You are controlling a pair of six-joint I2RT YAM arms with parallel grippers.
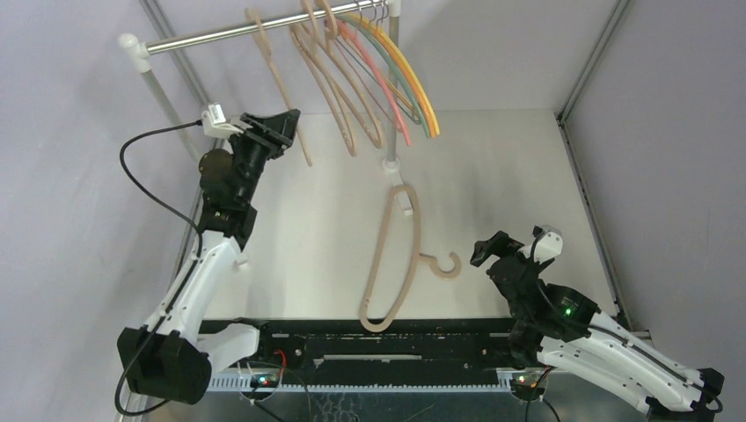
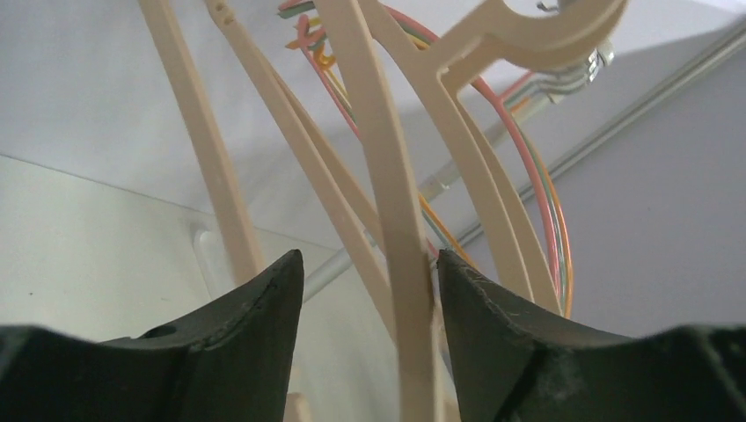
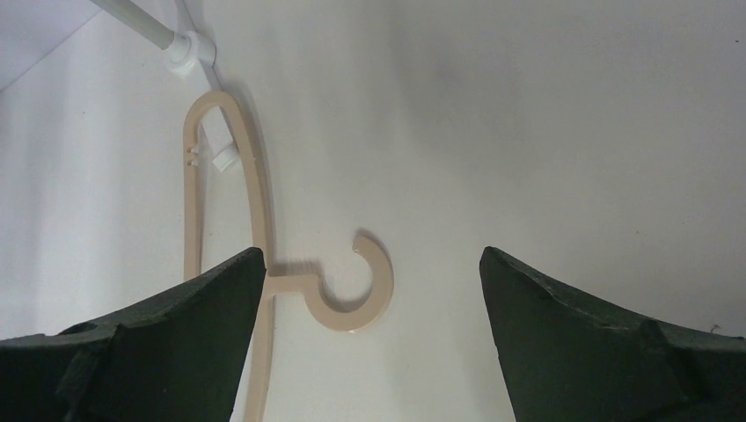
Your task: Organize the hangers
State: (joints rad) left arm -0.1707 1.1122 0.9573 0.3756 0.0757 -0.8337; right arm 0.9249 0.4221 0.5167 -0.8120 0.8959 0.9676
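Observation:
Several tan hangers (image 1: 339, 83) and thin pink, yellow, green and orange hangers (image 1: 412, 83) hang on the silver rail (image 1: 211, 33). One tan hanger (image 1: 286, 92) hangs apart at the left. My left gripper (image 1: 283, 130) is raised beside its lower end and is open. In the left wrist view a tan hanger arm (image 2: 387, 176) passes between the fingers of the left gripper (image 2: 369, 272), close to the right one. Another tan hanger (image 1: 393, 264) lies flat on the table. My right gripper (image 1: 482, 251) is open and empty just right of its hook (image 3: 356, 294).
The rail stands on white posts, one at the left (image 1: 145, 66) and one behind the lying hanger (image 1: 391, 158), whose foot shows in the right wrist view (image 3: 189, 48). Grey walls close the table on both sides. A black rail (image 1: 396, 338) runs along the near edge.

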